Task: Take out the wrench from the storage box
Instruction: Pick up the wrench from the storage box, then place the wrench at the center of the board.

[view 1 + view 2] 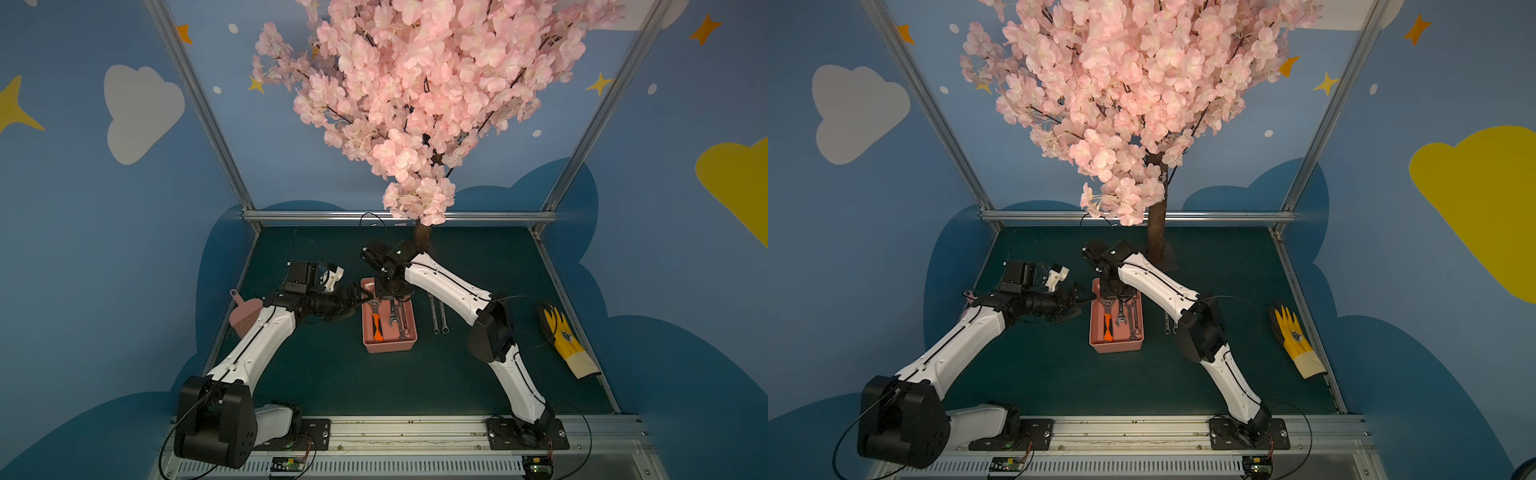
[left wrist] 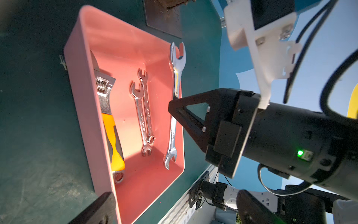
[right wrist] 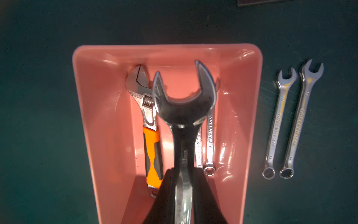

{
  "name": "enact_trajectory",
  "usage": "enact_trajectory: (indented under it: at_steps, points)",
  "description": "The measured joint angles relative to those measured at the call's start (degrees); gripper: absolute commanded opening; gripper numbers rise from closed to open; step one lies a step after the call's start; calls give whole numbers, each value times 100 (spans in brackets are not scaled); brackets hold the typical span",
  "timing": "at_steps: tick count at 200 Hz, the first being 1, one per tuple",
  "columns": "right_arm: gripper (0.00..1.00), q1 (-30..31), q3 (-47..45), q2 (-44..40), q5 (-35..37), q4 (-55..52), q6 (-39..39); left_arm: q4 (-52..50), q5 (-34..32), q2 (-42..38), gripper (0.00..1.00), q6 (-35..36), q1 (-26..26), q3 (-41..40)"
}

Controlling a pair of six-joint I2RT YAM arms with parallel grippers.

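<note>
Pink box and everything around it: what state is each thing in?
Storage box, upright, open-topped, holding tools.
Big wrench, clamped by right fingers, raised over box.
Right fingers, shut on big wrench.
Left fingers, wide open, empty.
Adjustable wrench, lying in box.
Two small wrenches, lying in box.
Two wrenches, out on mat beside box.
Glove, lying flat.

Large chrome double open-ended wrench (image 3: pixel 184 108), clamped mid-shank between fingers (image 3: pixel 202 190) of right gripper (image 3: pixel 184 171). Clear of floor of storage box (image 3: pixel 93 108), lengthwise to box, over its inside about midway between long walls. Storage box: salmon-pink plastic bin, plain tapering walls, rounded corners, open top, a little longer than wrench, upright on green surface (image 3: pixel 38 135).
</note>
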Motion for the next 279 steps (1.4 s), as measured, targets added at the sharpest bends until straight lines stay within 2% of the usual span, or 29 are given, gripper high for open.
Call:
enact_trajectory:
  at_steps: [46, 88, 150, 177, 209, 279]
  points:
    - [0, -120, -531, -629, 197, -122, -146, 138, -127, 293, 100, -221, -525, 341]
    - [0, -560, -1991, -1602, 149, 133, -389, 382, -343, 654, 100, -435, -1069, 717]
    - [0, -1628, -4105, -2487, -94, 1143, -1469, 581, -693, 1250, 100, -728, -1709, 1152]
    - [0, -2083, -4653, -2459, -284, 1598, -1921, 610, -824, 1416, 100, -826, -1882, 1287]
    - [0, -2404, -4815, -2247, -472, 2070, -2304, 649, -944, 1561, 100, -892, -1965, 1392]
    - [0, -2557, -4809, -1499, -874, 2618, -2483, 555, -1115, 1668, 100, -938, -1976, 1488]
